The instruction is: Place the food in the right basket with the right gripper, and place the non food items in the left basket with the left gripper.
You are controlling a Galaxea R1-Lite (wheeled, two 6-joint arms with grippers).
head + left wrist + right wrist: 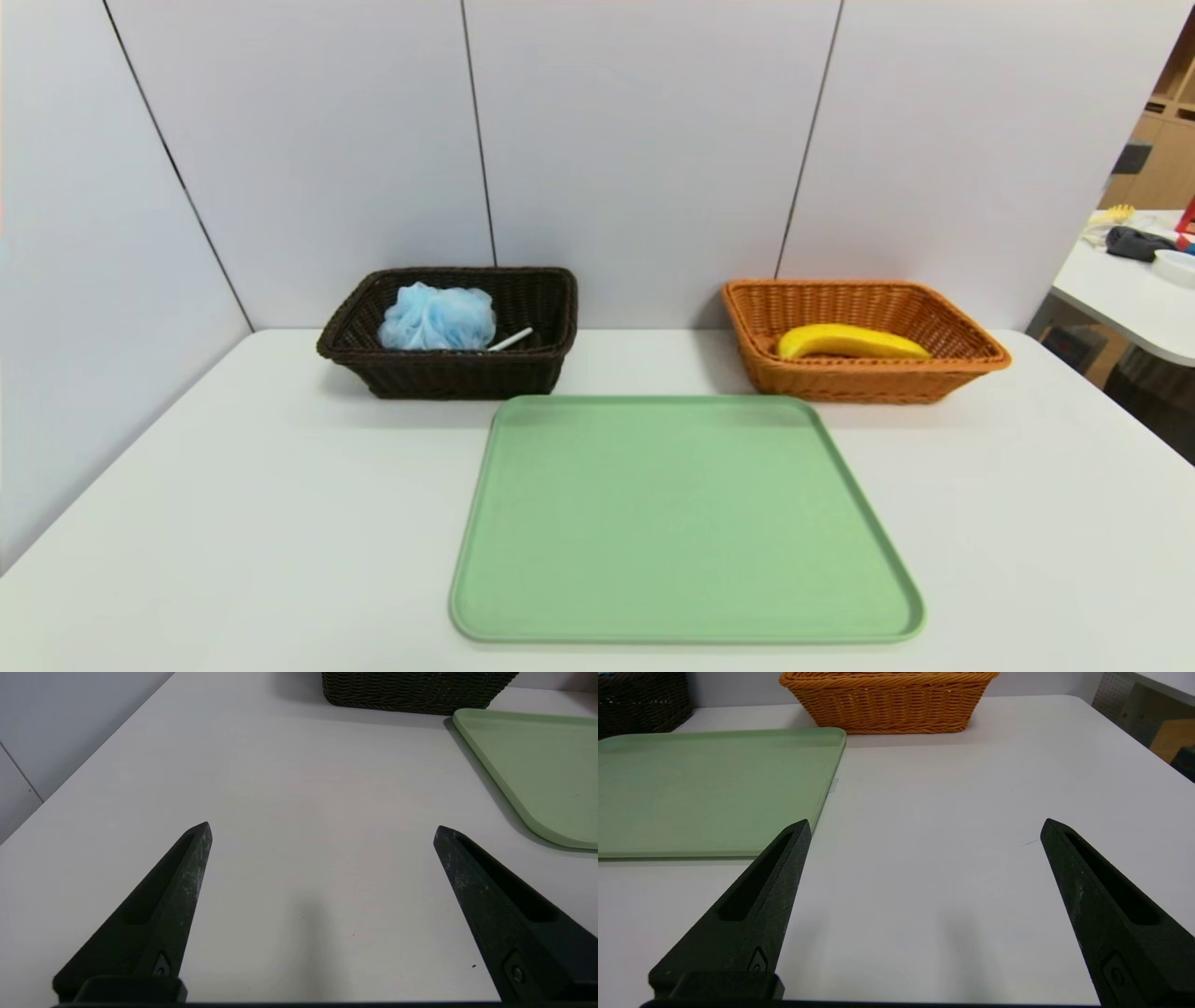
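**Two baskets filled, one tray bare**

On the white table [233,523] stand two wicker baskets. The dark brown left basket [448,369] holds two things: one blue bath pouf [437,317] and one white pen [511,340] lying just beside it. The orange right basket [864,378] holds a single yellow banana [851,343]. Between and in front of them lies one green tray [681,523], nothing on it. The left gripper [322,830] and the right gripper [924,828] both hang low over bare tabletop, well back from the baskets, fingers spread wide, grasping nothing.
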